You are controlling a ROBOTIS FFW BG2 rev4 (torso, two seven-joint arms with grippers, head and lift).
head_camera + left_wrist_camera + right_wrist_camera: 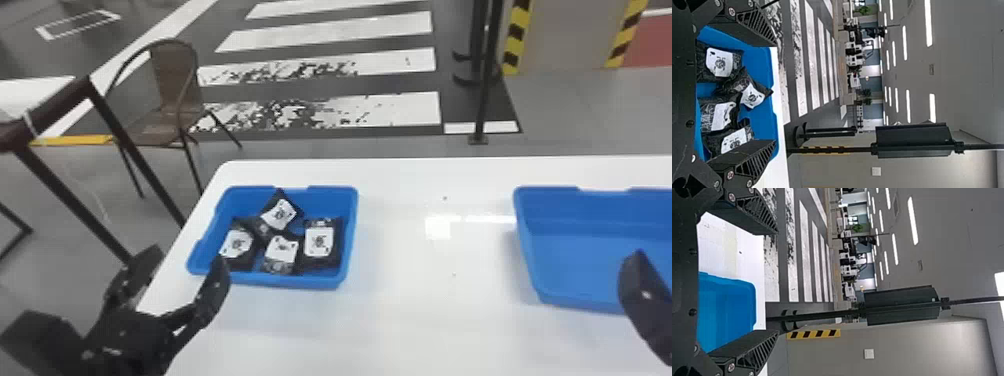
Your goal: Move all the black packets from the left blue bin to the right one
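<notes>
The left blue bin point(350, 235) holds several black packets with white labels, among them one at the back point(279, 214) and one at the right point(320, 242). My left gripper point(182, 262) stands open at the bin's near left corner, nothing between its fingers. In the left wrist view the open gripper point(777, 94) faces the bin point(760, 62) and its packets point(721, 62). The right blue bin point(530, 250) has no packets in its visible part. By its near side is my right gripper point(645, 295); in the right wrist view this gripper point(777, 282) is open, the bin point(730, 305) beyond it.
Both bins stand on a white table point(430, 320), with a wide stretch of tabletop between them. Past the table's left edge are a dark metal frame point(55, 200) and a brown chair point(170, 110). A black post point(482, 90) rises behind the table.
</notes>
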